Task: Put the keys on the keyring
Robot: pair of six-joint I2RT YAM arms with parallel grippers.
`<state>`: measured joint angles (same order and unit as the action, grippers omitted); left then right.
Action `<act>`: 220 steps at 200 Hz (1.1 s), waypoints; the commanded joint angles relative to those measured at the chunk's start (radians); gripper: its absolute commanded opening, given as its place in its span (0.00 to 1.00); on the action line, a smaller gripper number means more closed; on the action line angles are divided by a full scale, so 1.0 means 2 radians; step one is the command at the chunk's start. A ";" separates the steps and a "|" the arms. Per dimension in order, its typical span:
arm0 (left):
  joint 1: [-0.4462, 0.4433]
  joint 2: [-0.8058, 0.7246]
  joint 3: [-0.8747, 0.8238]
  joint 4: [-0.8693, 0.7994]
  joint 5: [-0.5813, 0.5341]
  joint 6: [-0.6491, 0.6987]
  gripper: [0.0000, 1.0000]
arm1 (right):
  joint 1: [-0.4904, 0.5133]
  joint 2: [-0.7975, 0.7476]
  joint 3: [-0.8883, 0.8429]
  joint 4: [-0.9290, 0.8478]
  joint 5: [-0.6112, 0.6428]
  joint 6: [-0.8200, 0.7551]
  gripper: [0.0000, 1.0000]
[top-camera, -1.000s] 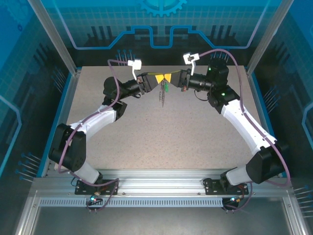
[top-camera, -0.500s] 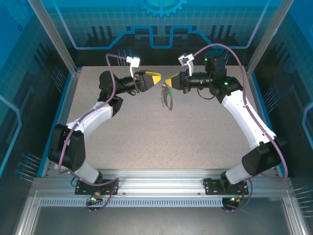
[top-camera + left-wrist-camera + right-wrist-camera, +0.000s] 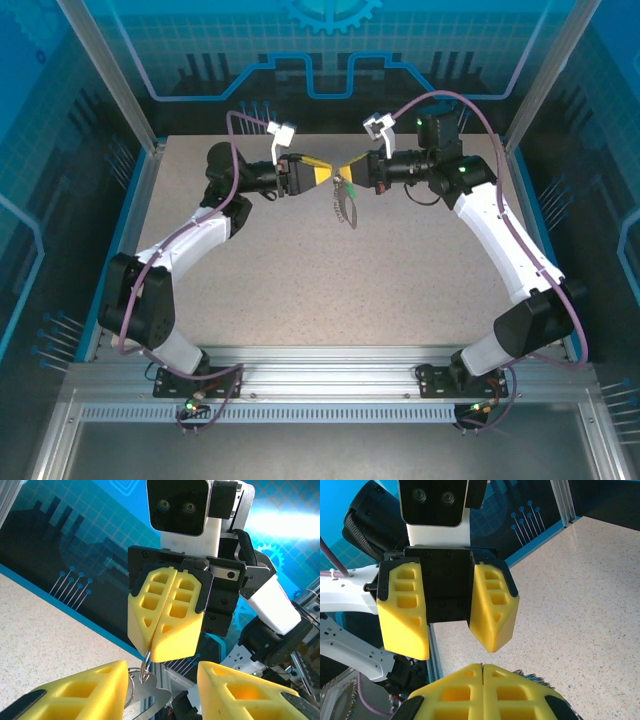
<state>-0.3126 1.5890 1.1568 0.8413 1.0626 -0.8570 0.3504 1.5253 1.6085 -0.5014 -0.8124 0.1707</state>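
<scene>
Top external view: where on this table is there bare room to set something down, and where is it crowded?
Bare table spans the wide middle, bordered by the left arm, the right arm and the near rail. Crowded: the far centre, where the left gripper and right gripper face tip to tip, the keyring hanging beneath.

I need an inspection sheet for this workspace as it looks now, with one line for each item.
Surface: speckled beige table, flat.
Job's things: keyring with a green key hangs in the air between the two grippers.
Clutter: nothing seen.
Grippers: right gripper shut on the keyring; left gripper open, facing it closely.
Cables: a purple cable runs along each arm.
Surroundings: blue wall panels, metal frame at the near edge.
</scene>
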 commanded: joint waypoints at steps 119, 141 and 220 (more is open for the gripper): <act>-0.025 0.021 0.027 0.002 0.021 0.019 0.32 | 0.007 0.007 0.011 0.011 -0.011 0.004 0.00; -0.026 0.021 0.026 0.002 0.021 0.020 0.28 | 0.007 0.007 0.010 0.014 -0.011 0.005 0.00; -0.031 0.023 0.025 0.009 0.018 0.020 0.12 | 0.009 0.009 0.006 0.019 -0.017 0.010 0.00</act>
<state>-0.3508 1.6245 1.1763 0.8268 1.0782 -0.8349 0.3542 1.5318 1.6085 -0.4931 -0.8387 0.1795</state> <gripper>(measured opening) 0.147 0.064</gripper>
